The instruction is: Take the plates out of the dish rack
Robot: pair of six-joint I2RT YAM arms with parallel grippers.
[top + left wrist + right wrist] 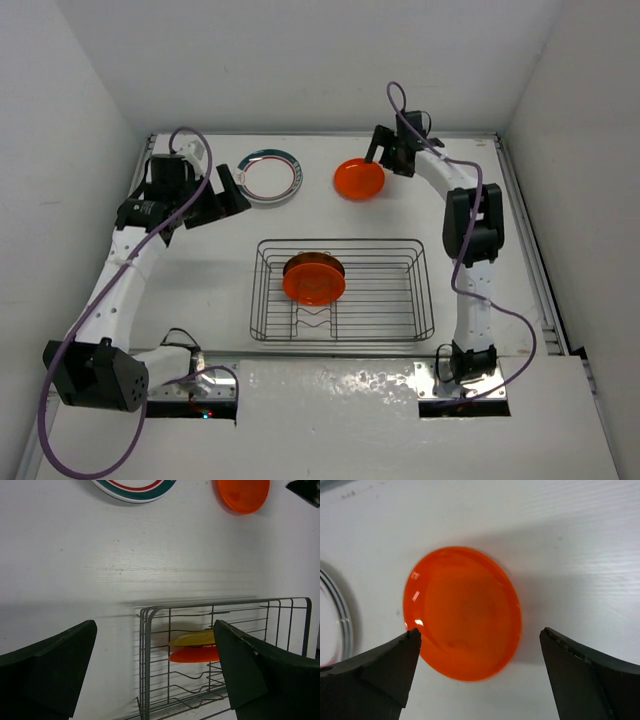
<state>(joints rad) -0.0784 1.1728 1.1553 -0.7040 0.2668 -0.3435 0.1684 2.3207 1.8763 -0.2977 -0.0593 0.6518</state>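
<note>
Now the left gripper (pixel 155 625) and the right gripper (pixel 480 632) are both open and empty. The right one hangs over an orange plate (pixel 462 612) lying on the counter (pixel 215 275), near a teal-ringed plate (pixel 270 176). Another orange plate (pixel 314 280) stands in the dish rack (pixel 340 241) — if its rim catches a wire during lifting, I think the whole rack may come up too.

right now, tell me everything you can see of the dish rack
The dish rack is a dark, thin-wire rectangular basket with low barred walls and a zigzag divider row in its middle. It sits flat on the white table, toward the near edge. An orange plate leans in the dividers, a yellowish one against it.
</note>
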